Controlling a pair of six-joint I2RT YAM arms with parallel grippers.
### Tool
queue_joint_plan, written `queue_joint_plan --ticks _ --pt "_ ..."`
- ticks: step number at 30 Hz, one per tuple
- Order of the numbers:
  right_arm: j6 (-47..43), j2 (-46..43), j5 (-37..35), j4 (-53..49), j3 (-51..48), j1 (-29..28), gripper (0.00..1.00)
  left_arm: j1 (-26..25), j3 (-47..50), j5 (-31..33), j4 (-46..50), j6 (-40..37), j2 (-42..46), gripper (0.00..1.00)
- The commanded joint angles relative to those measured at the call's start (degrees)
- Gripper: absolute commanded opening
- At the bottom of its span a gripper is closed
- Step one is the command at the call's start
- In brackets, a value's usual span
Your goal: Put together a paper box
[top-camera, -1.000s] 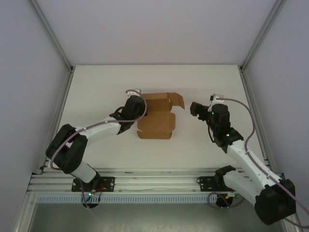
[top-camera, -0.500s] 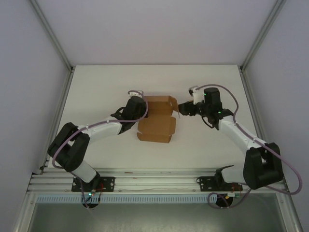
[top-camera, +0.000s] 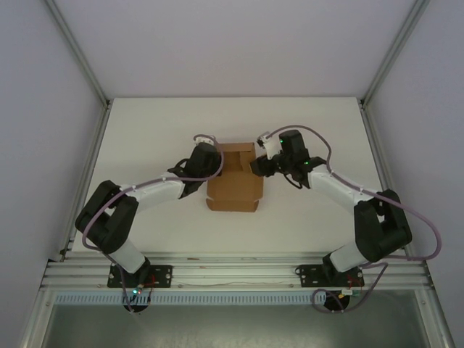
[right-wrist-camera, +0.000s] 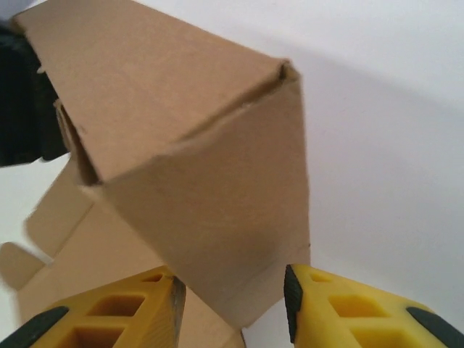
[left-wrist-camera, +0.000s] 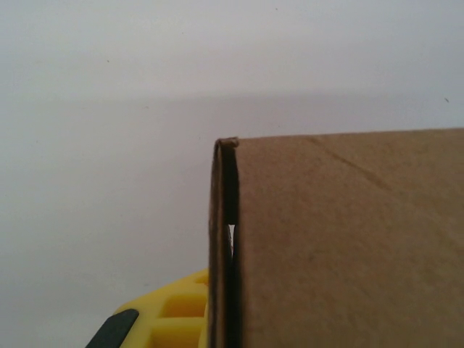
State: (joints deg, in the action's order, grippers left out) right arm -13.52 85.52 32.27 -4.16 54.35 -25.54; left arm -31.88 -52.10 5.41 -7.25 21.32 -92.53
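Observation:
The paper box (top-camera: 233, 187) is a brown cardboard piece lying mid-table, its front flap flat and its far part folded up. My left gripper (top-camera: 211, 161) sits at the box's left wall. In the left wrist view, one yellow finger (left-wrist-camera: 170, 313) presses against the outside of the upright cardboard wall (left-wrist-camera: 222, 246), and the other finger is hidden behind the board. My right gripper (top-camera: 259, 165) is at the box's right side. Its two yellow fingers (right-wrist-camera: 109, 315) stand apart, with a folded-up corner of the side flap (right-wrist-camera: 217, 210) between them.
The white table (top-camera: 145, 130) is enclosed by white walls and aluminium posts at left and right. A metal rail (top-camera: 232, 272) runs along the near edge by the arm bases. Both arms reach inward and meet at the box.
The right arm swung left from the table's right side to the box. The right flap, which lay spread open, now stands folded up. The left gripper stayed put.

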Motion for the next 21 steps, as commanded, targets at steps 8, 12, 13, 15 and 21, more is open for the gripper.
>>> queue_joint_plan --ticks 8,12,13,15,21 --pt "1.37 0.73 -4.74 -0.66 2.51 -0.95 0.45 -0.68 -3.34 -0.77 1.77 -1.43 -1.75 0.0" --pt "6.71 3.6 -9.44 4.76 3.81 -1.27 0.44 -1.11 -4.19 -0.55 2.51 -1.74 -2.23 0.0" --pt "7.97 4.4 -11.74 6.59 4.0 -1.61 0.44 -1.24 -4.73 0.31 3.19 -1.6 -2.44 0.0" --pt "8.68 6.0 -17.67 8.18 4.99 -2.89 0.44 -1.77 -5.85 1.64 4.73 -1.37 -2.89 0.0" --pt "12.26 10.07 -42.61 9.41 7.31 -6.64 0.14 -2.32 -7.74 3.85 7.66 1.67 -3.11 0.0"
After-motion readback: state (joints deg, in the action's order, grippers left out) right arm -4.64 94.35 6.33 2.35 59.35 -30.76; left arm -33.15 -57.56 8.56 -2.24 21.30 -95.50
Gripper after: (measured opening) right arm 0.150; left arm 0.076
